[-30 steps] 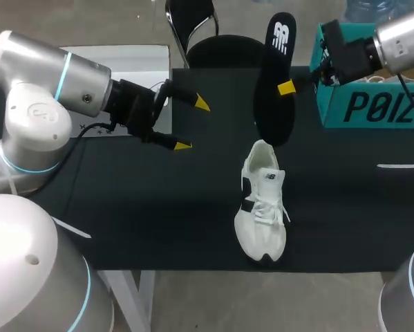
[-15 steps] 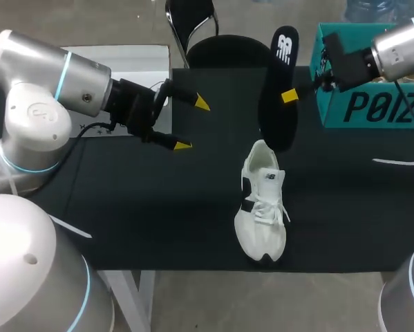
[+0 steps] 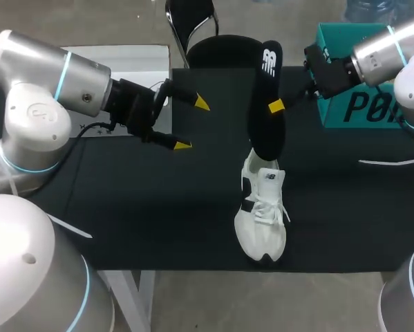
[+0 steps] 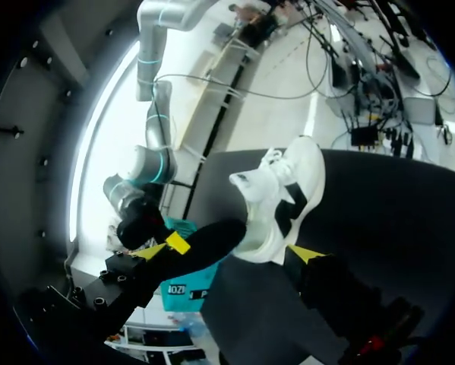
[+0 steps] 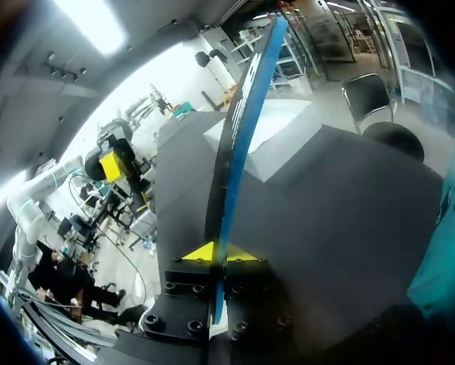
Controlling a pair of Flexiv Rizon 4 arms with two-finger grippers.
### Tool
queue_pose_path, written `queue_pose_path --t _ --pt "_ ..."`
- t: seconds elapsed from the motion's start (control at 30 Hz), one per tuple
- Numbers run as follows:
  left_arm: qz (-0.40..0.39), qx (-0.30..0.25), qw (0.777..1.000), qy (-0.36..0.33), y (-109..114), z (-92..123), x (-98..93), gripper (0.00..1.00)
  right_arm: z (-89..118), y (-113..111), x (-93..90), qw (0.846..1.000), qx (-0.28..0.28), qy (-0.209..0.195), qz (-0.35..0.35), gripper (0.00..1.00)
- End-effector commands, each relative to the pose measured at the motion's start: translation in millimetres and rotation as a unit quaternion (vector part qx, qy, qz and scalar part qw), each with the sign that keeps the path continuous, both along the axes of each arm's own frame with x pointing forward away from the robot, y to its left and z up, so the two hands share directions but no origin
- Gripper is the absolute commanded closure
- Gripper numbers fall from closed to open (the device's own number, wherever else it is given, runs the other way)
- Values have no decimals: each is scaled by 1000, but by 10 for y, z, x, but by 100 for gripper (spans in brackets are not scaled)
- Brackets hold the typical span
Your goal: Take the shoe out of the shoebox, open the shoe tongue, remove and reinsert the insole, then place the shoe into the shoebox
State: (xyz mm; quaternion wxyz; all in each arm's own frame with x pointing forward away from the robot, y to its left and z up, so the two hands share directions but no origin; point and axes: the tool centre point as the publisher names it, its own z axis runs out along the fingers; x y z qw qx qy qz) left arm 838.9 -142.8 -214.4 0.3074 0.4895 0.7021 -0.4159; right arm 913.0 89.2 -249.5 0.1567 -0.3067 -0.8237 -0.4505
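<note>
The shoe (image 3: 262, 207) lies out of the shoebox (image 3: 362, 107), its insole (image 3: 264, 104) removed. The right end effector (image 3: 277, 106) is clamped on the insole, whose tip is over the shoe's heel opening. The left end effector (image 3: 191, 124), fingers apart, hangs beside the shoe. Reinserting and boxing remain.

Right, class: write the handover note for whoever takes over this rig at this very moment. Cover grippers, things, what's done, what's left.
Right gripper: shut on the black insole, held upright with its lower end at the heel opening of the white shoe.
Left gripper: open and empty, above the table, left of the shoe.
The shoe sits on the table, outside the teal shoebox at the far right.
Done: shoe out, insole out.
Left: seat the insole, then put the shoe into the shoebox.
</note>
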Motion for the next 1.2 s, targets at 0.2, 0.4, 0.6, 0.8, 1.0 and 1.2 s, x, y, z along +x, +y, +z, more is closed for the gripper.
queue_pose_path --t 0.2,0.4,0.6,0.8,1.0,1.2 --pt "0 2 1000 -1 1 1 -3 0 -197 24 -105 1000 10 8 -5 100" --pt "0 2 1000 -1 1 1 -3 0 -290 -19 -230 1000 3 23 -9 100" --pt "0 2 1000 -1 1 1 -3 0 -439 32 -315 999 1 40 -1 100" --pt "0 2 1000 -1 1 1 -3 0 -557 92 -463 998 2 58 1 100" --pt "0 2 1000 -1 1 1 -3 0 -619 171 -609 997 4 72 1 100" --pt "0 2 1000 -1 1 1 -3 0 -738 183 -776 996 1 85 -1 100"
